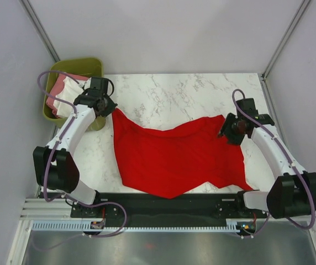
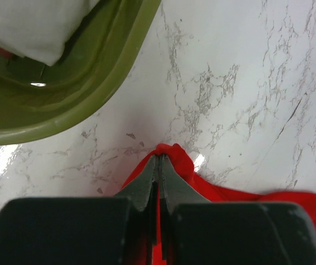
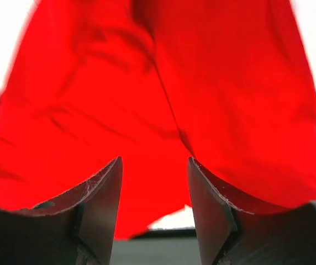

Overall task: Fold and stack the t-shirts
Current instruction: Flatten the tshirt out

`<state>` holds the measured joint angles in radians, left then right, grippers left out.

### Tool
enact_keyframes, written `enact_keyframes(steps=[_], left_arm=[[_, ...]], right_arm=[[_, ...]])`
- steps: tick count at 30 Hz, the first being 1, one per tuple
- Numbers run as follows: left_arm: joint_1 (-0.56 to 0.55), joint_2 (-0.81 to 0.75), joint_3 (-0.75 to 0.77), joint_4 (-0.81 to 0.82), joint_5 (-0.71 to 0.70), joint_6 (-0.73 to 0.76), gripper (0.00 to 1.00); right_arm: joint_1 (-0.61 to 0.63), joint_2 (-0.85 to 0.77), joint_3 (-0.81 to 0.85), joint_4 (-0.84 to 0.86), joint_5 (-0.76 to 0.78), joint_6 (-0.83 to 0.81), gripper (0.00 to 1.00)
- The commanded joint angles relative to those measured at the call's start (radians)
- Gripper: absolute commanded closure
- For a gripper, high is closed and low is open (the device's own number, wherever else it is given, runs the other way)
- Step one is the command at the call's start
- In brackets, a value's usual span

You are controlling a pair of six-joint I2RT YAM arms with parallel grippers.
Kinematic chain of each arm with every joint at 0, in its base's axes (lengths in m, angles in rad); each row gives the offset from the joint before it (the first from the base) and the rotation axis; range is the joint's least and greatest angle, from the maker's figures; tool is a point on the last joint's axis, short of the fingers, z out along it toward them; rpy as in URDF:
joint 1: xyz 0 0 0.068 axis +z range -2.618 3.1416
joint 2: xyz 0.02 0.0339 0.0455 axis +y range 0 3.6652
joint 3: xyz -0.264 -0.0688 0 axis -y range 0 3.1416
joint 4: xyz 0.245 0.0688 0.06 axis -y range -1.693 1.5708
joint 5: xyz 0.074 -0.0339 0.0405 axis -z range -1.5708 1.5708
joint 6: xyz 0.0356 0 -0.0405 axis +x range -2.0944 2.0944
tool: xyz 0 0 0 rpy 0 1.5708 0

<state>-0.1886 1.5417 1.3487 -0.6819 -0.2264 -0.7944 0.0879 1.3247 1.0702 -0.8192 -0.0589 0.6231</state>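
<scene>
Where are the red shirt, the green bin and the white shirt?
red shirt [image 1: 174,160], top view, middle of the cloth
green bin [image 2: 80,105], left wrist view, curved wall
white shirt [image 2: 31,25], left wrist view, folded cloth

Setting: robotics lab test cell. Evidence: plain pale enclosure walls [image 1: 163,33] on grey metal corner struts [image 1: 41,28]; white marble-patterned surface [image 1: 174,94]; black mounting rail [image 1: 163,203]; white slotted cable duct [image 1: 147,226].

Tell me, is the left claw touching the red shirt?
Touching. The left wrist view shows the left claw shut on a bunched corner of the red shirt, with cloth pressed between its fingers.
</scene>
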Motion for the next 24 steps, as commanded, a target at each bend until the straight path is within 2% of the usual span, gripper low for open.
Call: enact_keyframes(steps=[1,5,10,18,21,22,24], left_arm=[[0.011,0.012,0.044,0.021,-0.007,0.063,0.98],[0.011,-0.017,0.012,0.007,-0.024,0.07,0.98],[0.011,-0.066,-0.061,0.004,-0.036,0.095,0.98],[0.015,-0.057,-0.099,-0.01,0.006,0.145,0.97],[0.015,-0.075,-0.086,-0.042,-0.047,0.15,0.75],[0.015,-0.081,-0.08,-0.044,-0.054,0.171,0.63],[0.015,-0.101,-0.071,-0.051,-0.065,0.199,0.57]], right_arm=[[0.009,-0.097,-0.064,-0.096,-0.056,-0.011,0.42],[0.036,-0.159,-0.137,-0.136,-0.071,-0.007,0.43],[0.07,-0.183,-0.272,-0.086,-0.088,0.032,0.49],[0.092,-0.102,-0.332,0.015,-0.067,0.015,0.5],[0.093,-0.064,-0.328,0.049,-0.07,0.009,0.51],[0.093,-0.055,-0.328,0.058,-0.071,0.009,0.52],[0.099,-0.033,-0.332,0.068,-0.071,0.007,0.52]])
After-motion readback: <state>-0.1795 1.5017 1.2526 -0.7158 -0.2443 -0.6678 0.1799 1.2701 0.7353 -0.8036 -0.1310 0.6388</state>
